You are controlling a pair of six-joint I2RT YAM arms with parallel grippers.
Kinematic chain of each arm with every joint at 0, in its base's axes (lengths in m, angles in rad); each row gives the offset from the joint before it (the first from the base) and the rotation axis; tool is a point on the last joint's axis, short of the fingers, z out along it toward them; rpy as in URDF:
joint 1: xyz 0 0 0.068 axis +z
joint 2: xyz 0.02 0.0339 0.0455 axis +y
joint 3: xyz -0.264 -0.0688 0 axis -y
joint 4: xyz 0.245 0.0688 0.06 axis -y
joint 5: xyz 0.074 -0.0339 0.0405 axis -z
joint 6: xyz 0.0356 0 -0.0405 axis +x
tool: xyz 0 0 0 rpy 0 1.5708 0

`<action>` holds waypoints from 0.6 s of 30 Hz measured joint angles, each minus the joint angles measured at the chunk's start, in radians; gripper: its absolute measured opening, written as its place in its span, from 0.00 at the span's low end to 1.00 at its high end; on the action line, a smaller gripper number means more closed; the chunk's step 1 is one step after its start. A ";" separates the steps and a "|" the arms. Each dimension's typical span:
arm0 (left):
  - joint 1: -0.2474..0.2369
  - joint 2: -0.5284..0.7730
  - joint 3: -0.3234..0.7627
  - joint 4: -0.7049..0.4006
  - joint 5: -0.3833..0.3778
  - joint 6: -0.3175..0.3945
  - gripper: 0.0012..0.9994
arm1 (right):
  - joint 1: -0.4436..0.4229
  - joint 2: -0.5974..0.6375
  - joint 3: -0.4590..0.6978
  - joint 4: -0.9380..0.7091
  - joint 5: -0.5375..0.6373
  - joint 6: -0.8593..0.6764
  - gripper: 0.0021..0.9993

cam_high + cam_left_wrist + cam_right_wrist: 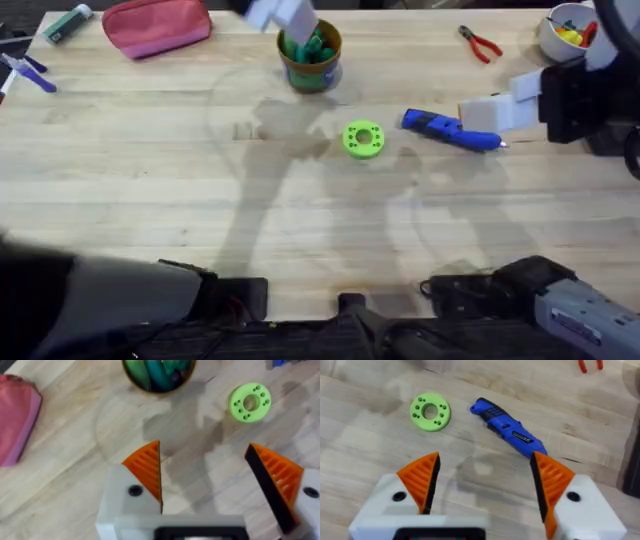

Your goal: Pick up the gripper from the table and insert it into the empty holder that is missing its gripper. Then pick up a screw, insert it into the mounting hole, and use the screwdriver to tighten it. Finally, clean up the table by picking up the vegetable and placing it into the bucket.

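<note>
Wooden table [150, 200]: green disc [363, 139] beside screwdriver [452, 130], bucket [310, 56] behind.

Your work surface is a light wooden table [150, 200] with plank seams running across it. Near the far edge, centre, sits the bucket [311, 58], tan with a green band, green items inside. Just in front of it and a little right lies a bright green disc [363, 139] with a ring of small holes. Right of the disc lies the screwdriver [450, 130], blue, lying flat, close by but apart from it. Far left you have a pink pouch [157, 26]; far right, red-handled pliers [481, 43] and a white bowl [562, 35] of yellow and red pieces
</note>
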 joint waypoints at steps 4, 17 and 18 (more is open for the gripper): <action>0.000 -0.161 -0.230 0.069 -0.019 -0.042 0.99 | 0.000 0.000 0.000 0.000 0.000 0.000 0.99; 0.000 -0.596 -0.766 0.192 -0.055 -0.193 0.99 | 0.000 0.000 0.000 -0.063 0.000 0.011 0.99; 0.000 -0.608 -0.766 0.199 -0.055 -0.196 0.99 | 0.000 0.000 0.000 -0.077 0.000 0.020 0.99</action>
